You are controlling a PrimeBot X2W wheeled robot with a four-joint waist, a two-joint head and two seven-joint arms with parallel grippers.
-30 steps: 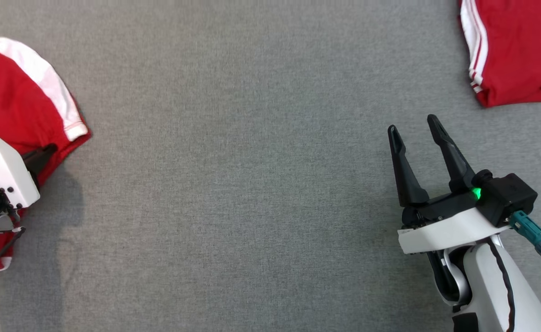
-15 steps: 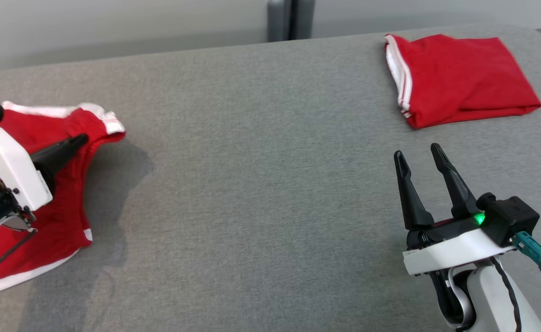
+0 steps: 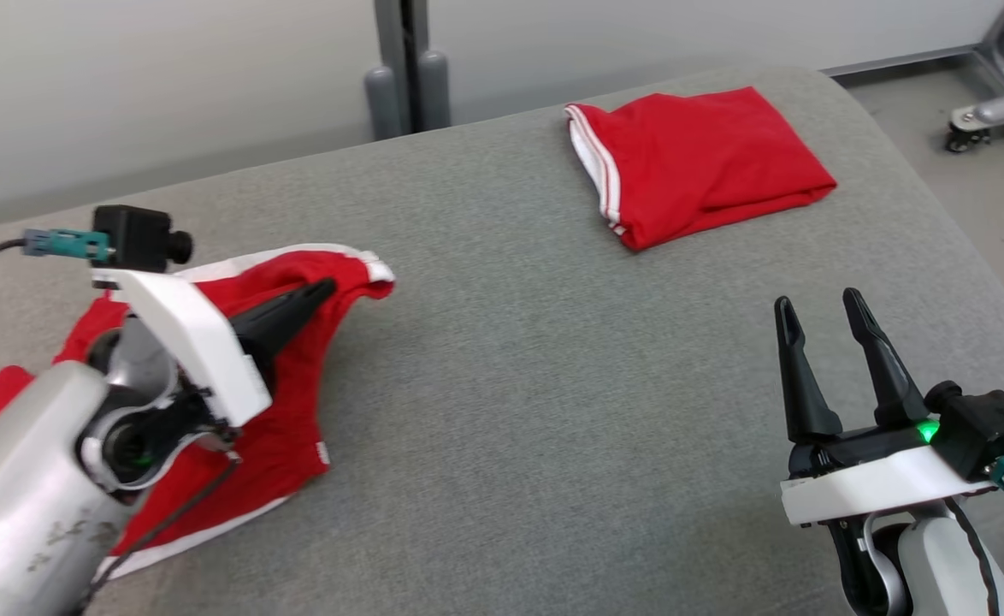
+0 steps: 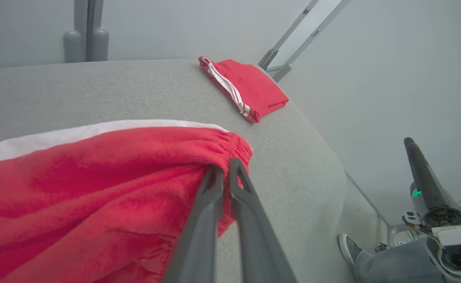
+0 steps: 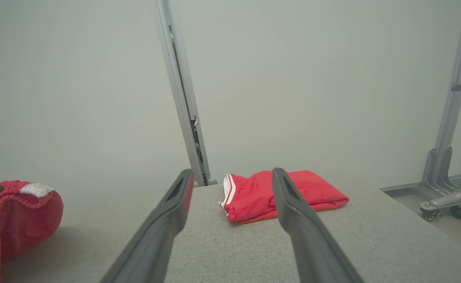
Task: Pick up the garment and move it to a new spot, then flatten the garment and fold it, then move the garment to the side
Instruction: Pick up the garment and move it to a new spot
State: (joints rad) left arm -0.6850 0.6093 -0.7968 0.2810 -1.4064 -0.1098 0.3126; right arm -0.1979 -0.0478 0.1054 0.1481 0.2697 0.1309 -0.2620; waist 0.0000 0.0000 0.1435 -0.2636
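A broad padded surface [image 3: 510, 402] covered in grey woven cloth with a fine heathered grain spans the scene, its far edge rolling off in a soft curve. On its left side lies the garment [image 3: 288, 423], a rumpled red piece of soft knit fabric with wide white bands along its edges and a gathered, elasticated hem; one corner is drawn up into a peak while the rest spreads on the grey cloth. At the far right corner of the surface, well apart from it, sits a folded garment [image 3: 707, 162] of the same red, a neat flat rectangle with thin white stripes at its left end. The left gripper [image 3: 324, 289], two long matte dark fingers tapering to points, is clamped together on the garment's raised, gathered hem, which bunches around the fingertips in the left wrist view. The right gripper [image 3: 817, 301] hovers over bare grey cloth near the right edge, jaws spread apart and holding nothing, the garment far off to its left.
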